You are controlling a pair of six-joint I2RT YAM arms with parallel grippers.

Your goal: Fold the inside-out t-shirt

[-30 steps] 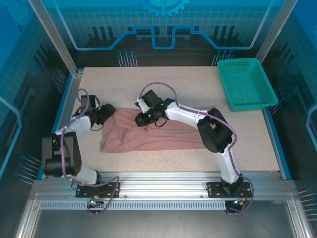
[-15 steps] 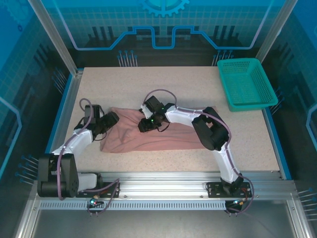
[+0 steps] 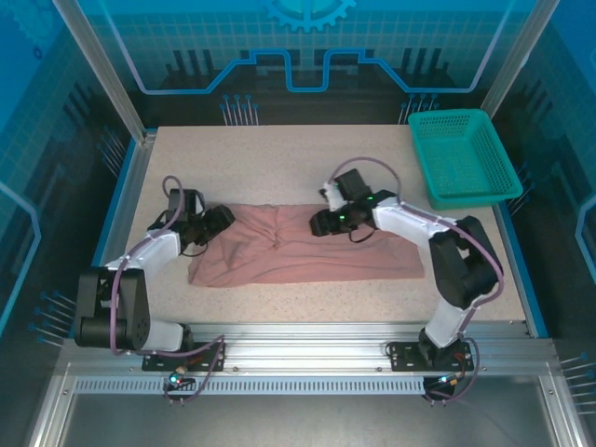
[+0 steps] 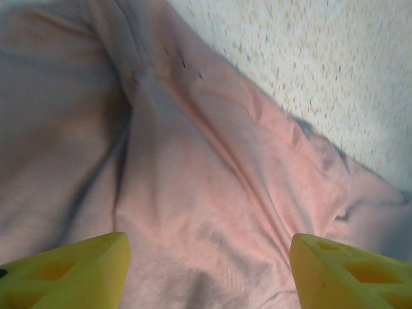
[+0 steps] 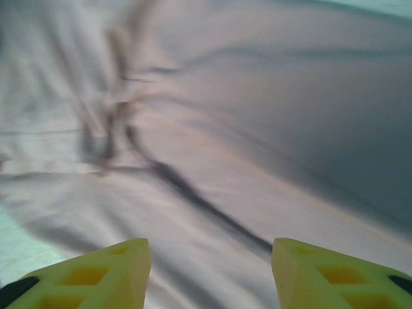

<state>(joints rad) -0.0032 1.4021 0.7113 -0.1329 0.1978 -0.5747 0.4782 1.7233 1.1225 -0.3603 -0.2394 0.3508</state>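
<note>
The inside-out t-shirt [image 3: 279, 256] lies as a long salmon-pink band across the middle of the table, creased near its centre. My left gripper [image 3: 222, 222] sits at the shirt's upper left corner. In the left wrist view its yellow fingers [image 4: 64, 273] stand wide apart over wrinkled t-shirt cloth [image 4: 193, 161], open, with nothing between them. My right gripper [image 3: 319, 223] hovers over the shirt's upper edge, right of centre. Its fingers [image 5: 87, 277] are likewise spread above the t-shirt fabric [image 5: 225, 129], open and empty.
A teal mesh basket [image 3: 463, 158] stands at the back right corner of the table. Bare speckled tabletop [image 3: 279, 158] stretches behind the shirt, and a strip runs in front of it. The table's raised blue edges border both sides.
My right gripper has let go, opened and swung right from the shirt's left-centre to right of centre. The left gripper has opened wider and shifted slightly right. The shirt now lies flatter.
</note>
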